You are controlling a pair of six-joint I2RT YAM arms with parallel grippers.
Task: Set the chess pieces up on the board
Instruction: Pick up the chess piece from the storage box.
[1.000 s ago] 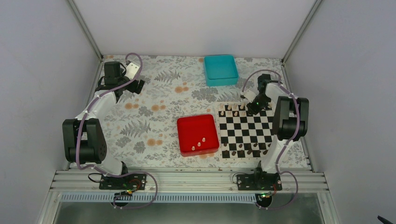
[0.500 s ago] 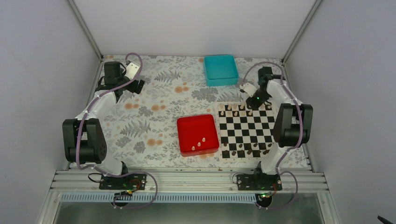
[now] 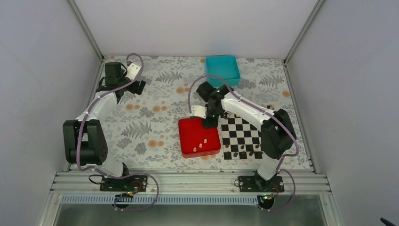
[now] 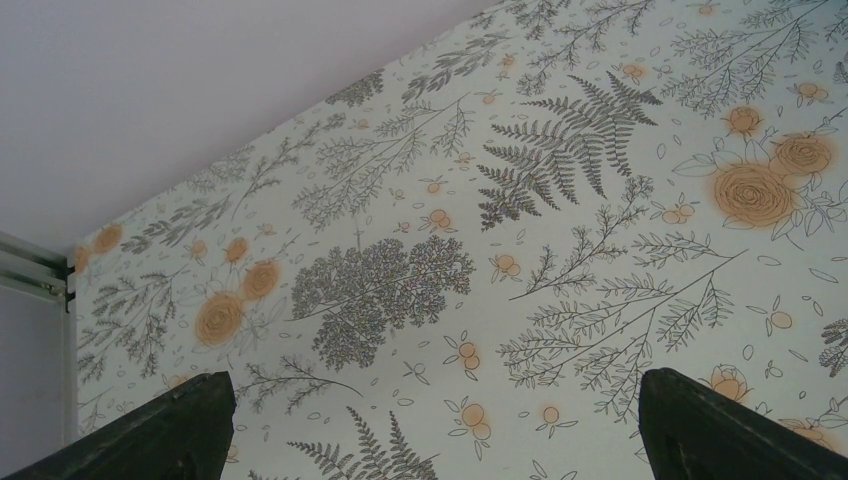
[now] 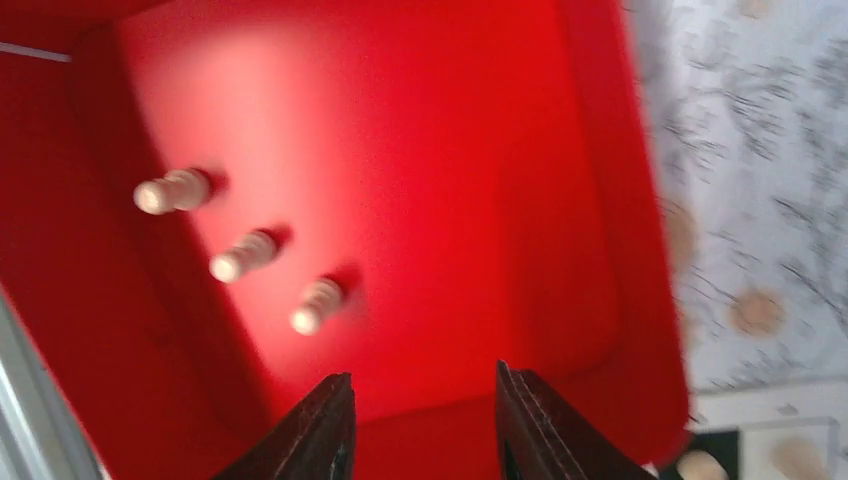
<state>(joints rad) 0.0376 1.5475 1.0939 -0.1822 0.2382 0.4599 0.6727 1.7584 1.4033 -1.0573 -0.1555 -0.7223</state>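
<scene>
Three pale chess pieces [image 5: 243,256] sit in the red tray [image 3: 190,129], strung in a short diagonal line near the middle of its near side as the top view has it, ea. apart from the next and none against a wall; whether they stand or lie I can't tell. The right tool [image 5: 420,375] hangs over the tray's far-right part w/ its fingers [image 5: 325,430] parted and only red floor showing btwn them. It is open, grips nothing and is apart from the three pcs. The right arm [image 3: 249,110] stretches from its base diagonally over the far-right part of the board [image 3: 249,136], hiding most of the far rows. The board lies flat on the table [image 3: 155,108], just beside the red tray on its right. Dark pieces [image 3: 242,153] line the board's near row. The right wrist view's bottom-right corner catches a bit of board w/ two pale blobs on it, too blurred to identify. A teal tray [image 3: 222,69] sits at the table's far edge, well apart from the red one. The left arm [image 3: 101,106] is folded at the far-left corner. The left tool [image 4: 435,378] is spread wide open above bare floral table, holding nothing, w/ just its two dark fingertips at the bottom corners of its wrist view.
</scene>
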